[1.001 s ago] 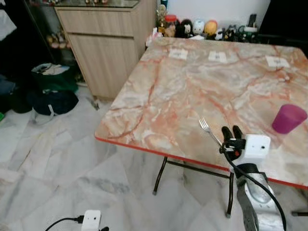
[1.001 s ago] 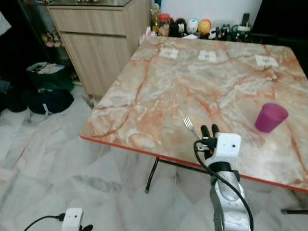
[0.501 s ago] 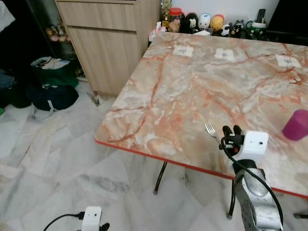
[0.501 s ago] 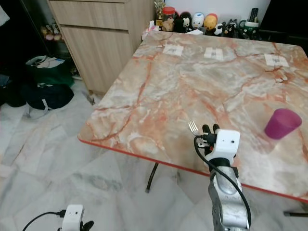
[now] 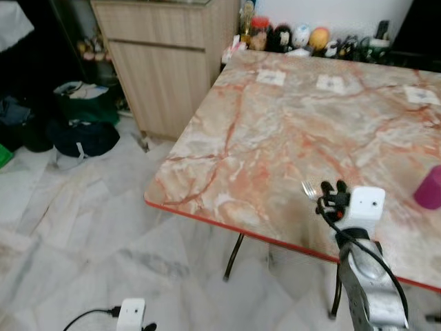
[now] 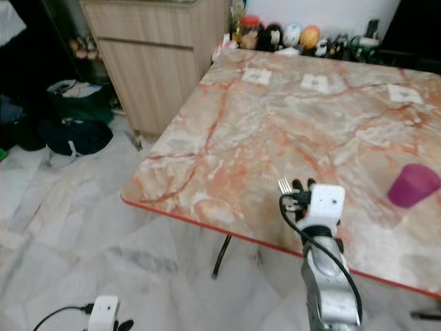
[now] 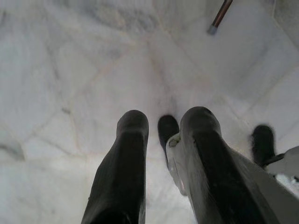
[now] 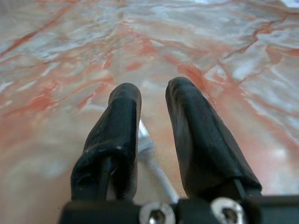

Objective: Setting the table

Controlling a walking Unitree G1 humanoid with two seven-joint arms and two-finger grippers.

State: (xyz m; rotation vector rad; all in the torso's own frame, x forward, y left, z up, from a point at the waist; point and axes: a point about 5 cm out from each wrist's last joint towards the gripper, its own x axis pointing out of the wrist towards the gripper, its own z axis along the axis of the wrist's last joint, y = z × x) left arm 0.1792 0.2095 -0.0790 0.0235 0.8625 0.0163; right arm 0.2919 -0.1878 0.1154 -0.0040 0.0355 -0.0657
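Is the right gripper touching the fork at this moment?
Not touching. In the right wrist view the fork shows between the right gripper's fingers, but it lies on the table below them. The right eye view shows its tines to the left of the fingers.

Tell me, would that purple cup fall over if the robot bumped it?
Probably yes. The purple cup stands on the marble table and looks narrower at the bottom than the top, so a knock up high could tip it. It looks like light plastic, and the tabletop looks glossy, so it may slide first.
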